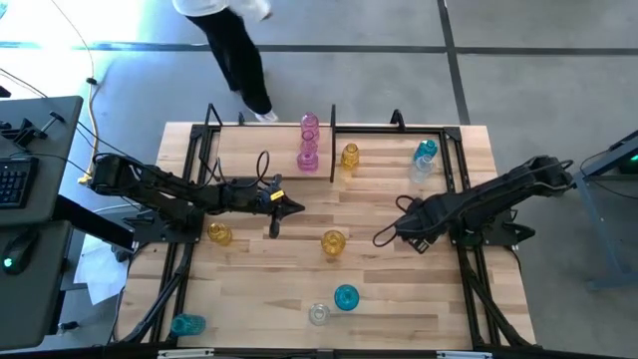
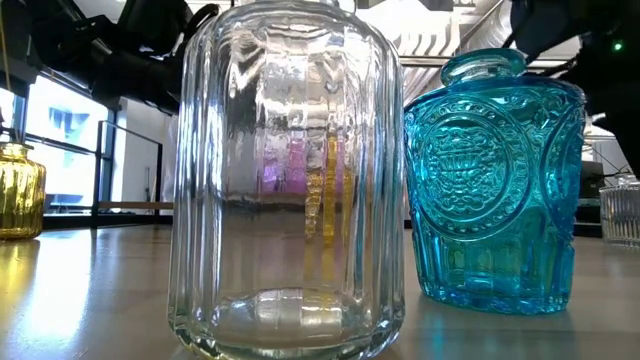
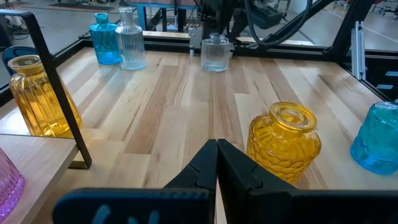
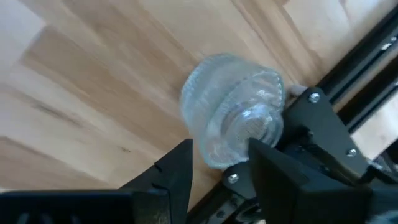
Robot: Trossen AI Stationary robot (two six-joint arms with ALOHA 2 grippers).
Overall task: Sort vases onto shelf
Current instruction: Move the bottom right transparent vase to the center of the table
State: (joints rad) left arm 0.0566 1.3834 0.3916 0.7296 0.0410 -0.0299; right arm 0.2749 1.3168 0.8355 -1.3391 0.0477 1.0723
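The left jaws are clenched shut on nothing, their tips hanging over the desk [image 1: 249,299] at centre-left of the high view. Just beyond them stands an amber vase [image 3: 285,142]. The left arm [image 1: 150,189] reaches in from the left edge.

The right jaws stand apart, released. A clear vase [image 4: 233,109] shows just past their tips, in line with the gap and beside a black frame bar [image 4: 348,81]; no pad visibly presses it. The right arm [image 1: 498,194] comes in from the right edge.

The shelf [image 1: 384,150] lies along the upper middle of the high view. It carries 2 pink vases [image 1: 308,140] near its middle post. On the desk to its right are 1 amber vase [image 1: 350,156], and a teal vase [image 1: 427,150] and a clear one [image 1: 420,169] farther along.

Loose on the desk are a second amber vase [image 1: 219,234] at left, and a teal vase [image 1: 346,297] and a ribbed clear vase [image 1: 318,314] at bottom centre. Another teal vase [image 1: 187,324] sits at lower left.

A person's legs [image 1: 239,60] show at top.
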